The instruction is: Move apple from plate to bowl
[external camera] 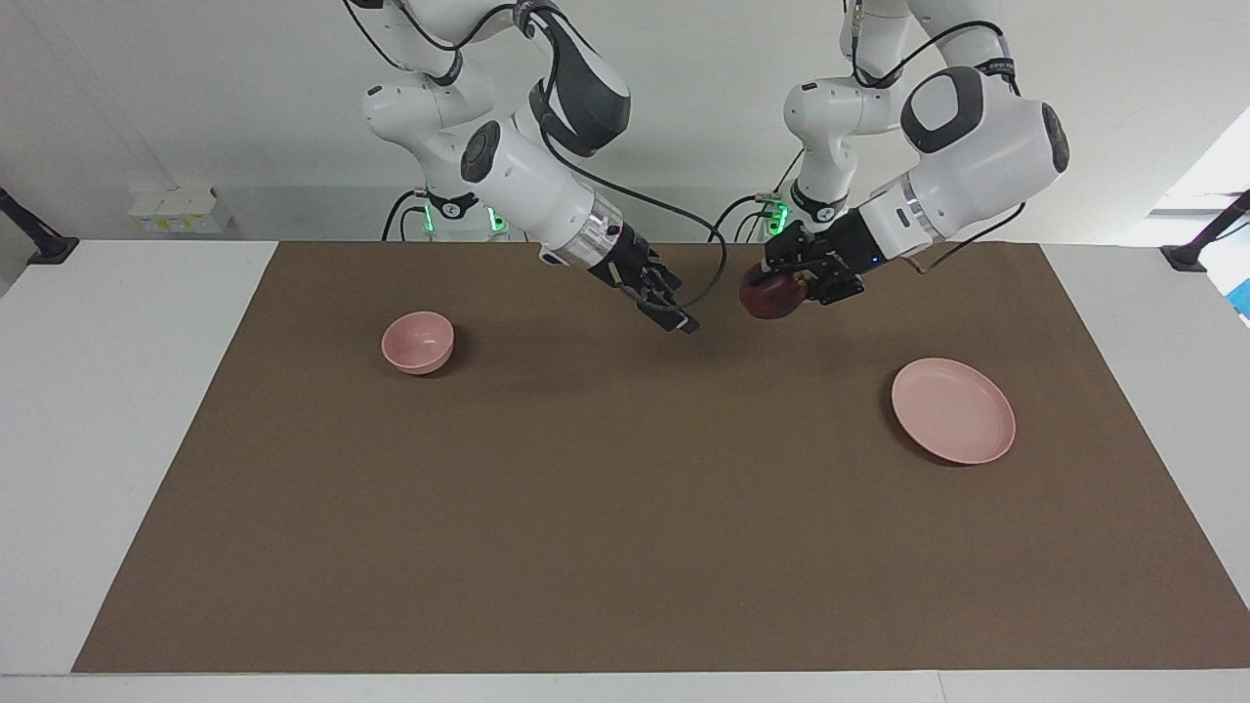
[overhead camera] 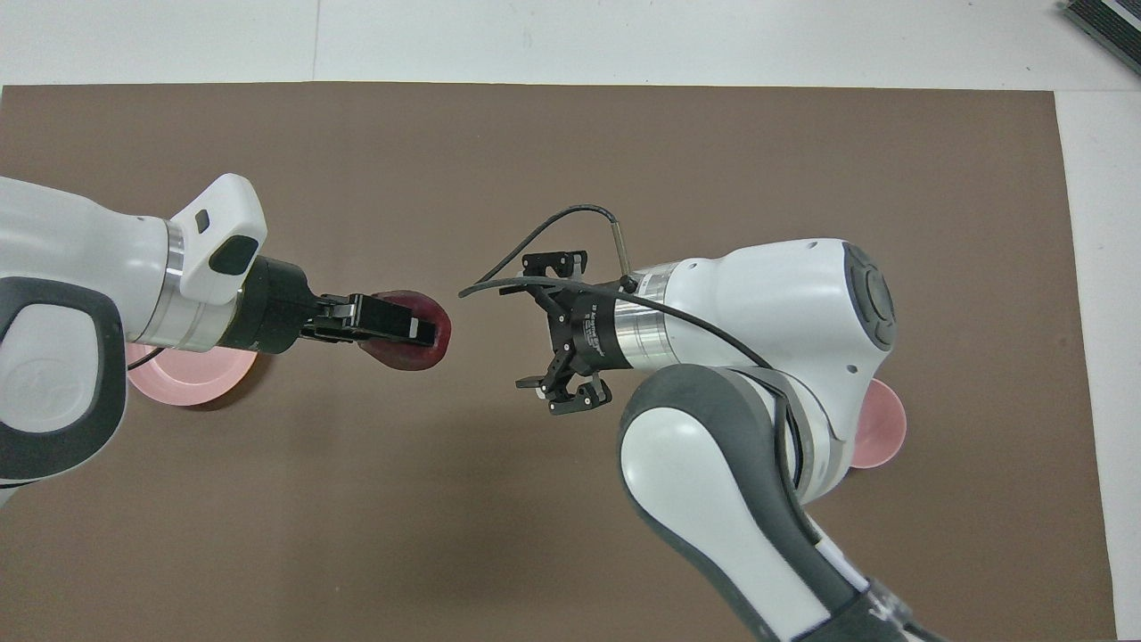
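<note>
Fingers first: left gripper [external camera: 781, 286] [overhead camera: 406, 332] is clamping the apple [external camera: 768, 296] [overhead camera: 412, 349] between its two fingers, right gripper [external camera: 674, 310] [overhead camera: 557, 332] is hanging with fingers spread wide and gripping nothing. Going by size: tabletop [external camera: 98, 439] [overhead camera: 624, 36] is white and is carrying a big brown mat [external camera: 625, 547] [overhead camera: 570, 160] that is covering most of it. Left arm [external camera: 977, 156] [overhead camera: 80, 285] is reaching in from its own end toward the middle of the mat, right arm [external camera: 527, 181] [overhead camera: 758, 321] is reaching in from its end, and both wrists are pointing at each other over the mat's middle strip close to the robots. Plate [external camera: 953, 410] [overhead camera: 192, 382] is lying flat on the mat toward the left arm's end, nothing on it, partly hidden under the left wrist in the overhead view. Bowl [external camera: 418, 342] [overhead camera: 882, 428] is sitting upright on the mat toward the right arm's end, nothing in it, mostly hidden under the right arm from overhead. Apple is hanging in the air over bare mat between plate and bowl, well apart from both, dark red, facing the right gripper's open fingers with a small gap showing between them, not touching.
</note>
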